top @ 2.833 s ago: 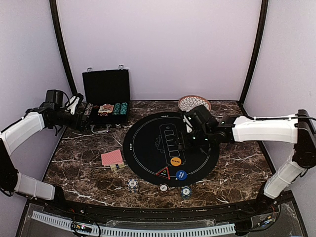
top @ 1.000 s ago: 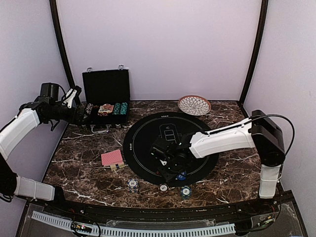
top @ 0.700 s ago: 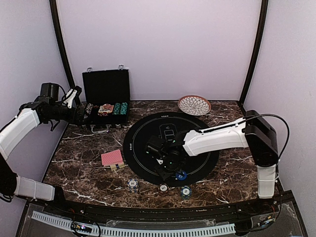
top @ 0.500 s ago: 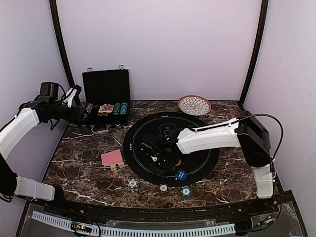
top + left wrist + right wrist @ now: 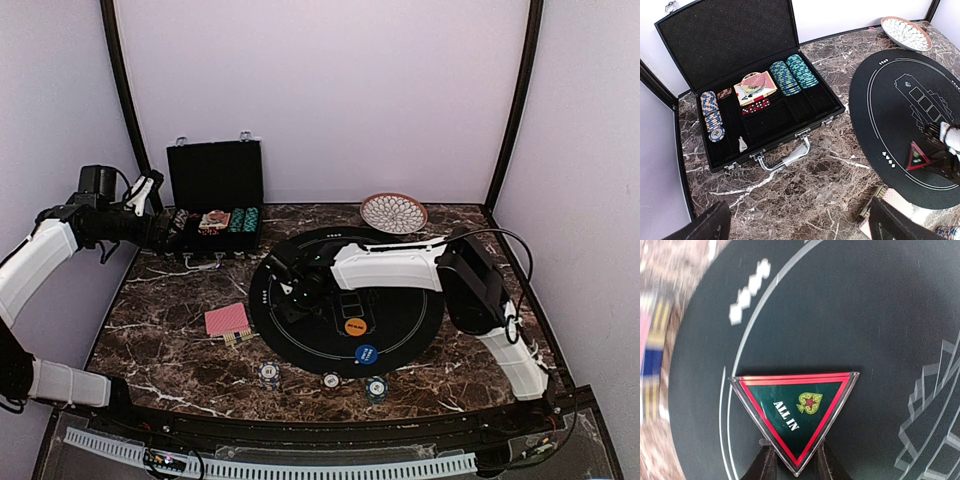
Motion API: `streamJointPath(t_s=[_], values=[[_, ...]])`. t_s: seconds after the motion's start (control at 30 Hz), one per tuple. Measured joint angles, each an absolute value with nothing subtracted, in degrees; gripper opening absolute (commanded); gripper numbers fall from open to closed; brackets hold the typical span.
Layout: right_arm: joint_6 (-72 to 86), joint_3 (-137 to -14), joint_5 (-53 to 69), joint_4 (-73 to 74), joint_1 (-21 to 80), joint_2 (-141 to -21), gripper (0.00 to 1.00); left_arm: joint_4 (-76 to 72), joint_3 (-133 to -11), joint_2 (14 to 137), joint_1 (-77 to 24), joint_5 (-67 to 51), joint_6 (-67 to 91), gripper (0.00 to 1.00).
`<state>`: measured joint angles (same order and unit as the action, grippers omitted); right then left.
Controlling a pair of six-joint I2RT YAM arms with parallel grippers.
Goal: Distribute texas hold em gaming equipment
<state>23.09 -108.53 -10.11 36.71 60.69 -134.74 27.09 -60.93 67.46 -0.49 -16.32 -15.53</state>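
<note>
Over black mat (image 5: pixel 405 322), right gripper (image 5: pixel 793 463) pinching triangle marker (image 5: pixel 795 407), open case (image 5: pixel 730 45) beyond.

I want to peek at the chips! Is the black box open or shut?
Open. The black case has its lid standing up, and chips and cards show inside.

Even soft light, triangle marker (image 5: pixel 795 415) sharp, L edge blurred
</note>
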Motion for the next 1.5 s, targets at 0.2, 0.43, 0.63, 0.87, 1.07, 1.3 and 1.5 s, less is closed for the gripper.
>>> streamJointPath(t_s=[0.2,0.43,0.63,0.87,1.07,1.3,1.5], values=[[21.67,-116.97,-9.96,35.07,58.37,-140.35,0.24,28.05,-60.93,67.37,-0.49,-17.1,-15.42,0.99],[20.45,-120.66,-7.62,33.65,57.1,-142.87,0.25,28.97,-60.93,67.37,-0.49,-17.65,-15.44,0.99],[19.7,-122.48,-4.49,32.51,56.82,-144.07,0.27,29.08,-60.93,67.37,-0.49,-17.8,-15.44,0.99],[18.76,-122.67,-0.69,31.31,56.55,-144.22,0.38,29.19,-60.93,67.37,-0.49,-17.76,-15.44,0.99],[18.2,-119.48,-0.47,29.65,56.58,-142.41,0.55,29.76,-60.93,67.37,-0.49,-17.74,-15.46,0.99],[19.62,-101.86,-5.74,29.26,56.55,-128.14,0.77,30.55,-60.95,67.37,-0.49,-17.69,-16.12,0.99],[24.25,-87.61,-11.44,29.28,56.55,-114.8,0.8,31.07,-61.04,67.37,-0.49,-17.78,-16.53,0.99]])
